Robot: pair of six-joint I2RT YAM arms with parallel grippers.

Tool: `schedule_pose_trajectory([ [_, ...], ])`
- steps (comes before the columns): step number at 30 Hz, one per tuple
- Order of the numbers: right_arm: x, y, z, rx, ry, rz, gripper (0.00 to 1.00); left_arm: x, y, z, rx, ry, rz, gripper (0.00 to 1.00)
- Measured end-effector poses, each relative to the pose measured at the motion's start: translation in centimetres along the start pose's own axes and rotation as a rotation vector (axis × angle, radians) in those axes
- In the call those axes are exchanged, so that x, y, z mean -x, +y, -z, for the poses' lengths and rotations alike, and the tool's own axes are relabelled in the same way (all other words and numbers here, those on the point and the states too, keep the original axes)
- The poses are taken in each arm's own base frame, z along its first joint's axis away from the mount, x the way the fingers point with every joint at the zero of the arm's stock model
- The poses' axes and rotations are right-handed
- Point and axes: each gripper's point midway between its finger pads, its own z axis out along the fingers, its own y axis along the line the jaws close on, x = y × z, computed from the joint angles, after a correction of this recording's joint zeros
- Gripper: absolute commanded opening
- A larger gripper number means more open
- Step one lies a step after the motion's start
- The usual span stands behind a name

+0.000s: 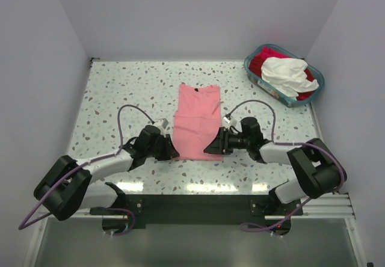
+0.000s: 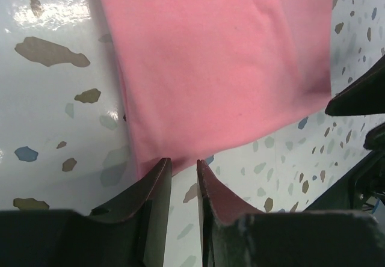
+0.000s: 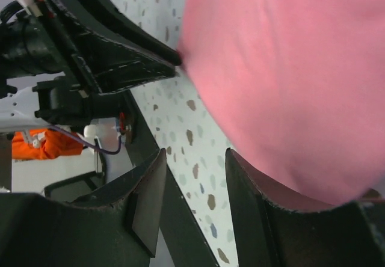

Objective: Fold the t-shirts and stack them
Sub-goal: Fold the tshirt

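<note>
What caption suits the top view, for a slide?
Left gripper and right gripper at the near hem of the pink t-shirt; white shirt, red shirt in the basket.

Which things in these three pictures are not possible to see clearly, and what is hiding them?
- Top view: parts of the pink shirt's side edges, covered by the left gripper and right gripper.
- Top view: how many shirts lie in the basket; the white shirt covers the red cloth.
- Right wrist view: the shirt's hem, blurred and partly behind a finger.
</note>
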Motion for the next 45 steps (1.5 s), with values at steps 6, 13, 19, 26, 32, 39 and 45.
schedule_pose_trajectory([
  [6, -1.8, 3.4, -3.3, 0.1, 0.083, 0.048, 0.48, -0.2, -0.4, 0.0, -0.019, 0.003, -0.009, 0.26],
  [13, -3.5, -0.2, -6.2, 0.087, 0.12, -0.077, 0.47, -1.2, 0.6, -0.5, 0.008, 0.013, 0.047, 0.2],
  [19, -3.0, -0.6, -5.3, 0.138, 0.069, -0.1, 0.47, -1.2, 0.7, -0.6, -0.002, -0.012, 0.094, 0.2],
  [26, -2.5, 0.9, -3.2, 0.093, 0.054, -0.056, 0.54, -1.3, 1.3, 0.5, 0.048, -0.013, 0.098, 0.32],
  [32, 2.8, 4.0, -0.2, -0.12, -0.06, 0.158, 0.56, -0.1, 2.1, 2.5, 0.2, -0.004, 0.084, 0.57],
  [39, 2.4, 1.9, 3.0, -0.491, -0.049, 0.178, 0.58, 2.2, 0.8, 4.2, 0.331, -0.041, -0.023, 0.79],
  [45, -3.3, -1.5, 2.6, -0.716, 0.111, 0.177, 0.57, 1.2, 1.8, 4.1, 0.421, 0.001, -0.084, 0.8],
])
